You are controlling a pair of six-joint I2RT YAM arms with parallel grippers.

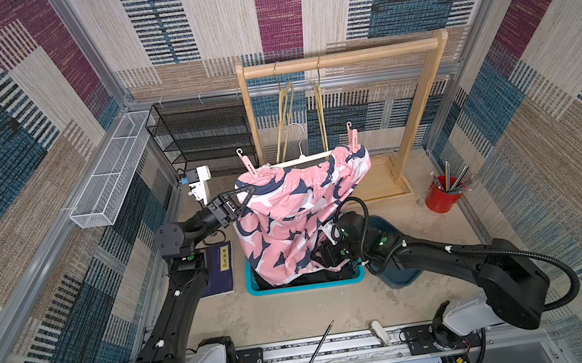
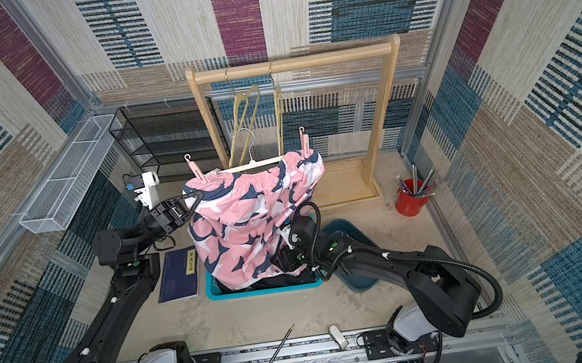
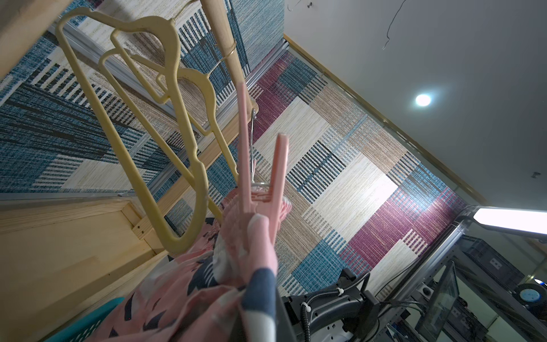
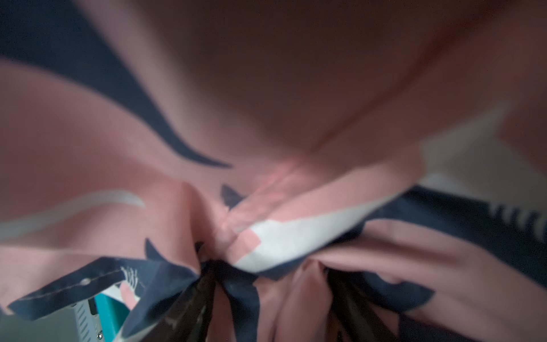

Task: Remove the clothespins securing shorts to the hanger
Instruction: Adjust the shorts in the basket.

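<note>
Pink shorts (image 1: 286, 219) (image 2: 243, 228) with a navy-and-white print hang from a white hanger (image 1: 302, 159) (image 2: 254, 163) held in the air in front of the rack. Two pink clothespins pin the waistband to it, one at the left end (image 1: 249, 166) (image 2: 195, 170) and one at the right end (image 1: 353, 139) (image 2: 304, 144). My left gripper (image 1: 246, 193) (image 2: 195, 198) is shut on the shorts' left edge just below the left clothespin (image 3: 278, 177). My right gripper (image 1: 321, 256) (image 4: 272, 290) is under the hem, with bunched shorts fabric (image 4: 118, 148) between its fingers.
A teal basket (image 1: 304, 287) with dark cloth sits under the shorts, a blue bin (image 1: 402, 277) beside it. The wooden rack (image 1: 342, 57) holds two yellow hangers (image 1: 286, 116). A black mesh shelf (image 1: 203, 132), notebook (image 1: 221, 270), red pen cup (image 1: 440, 196) and pencil (image 1: 316, 351) stand around.
</note>
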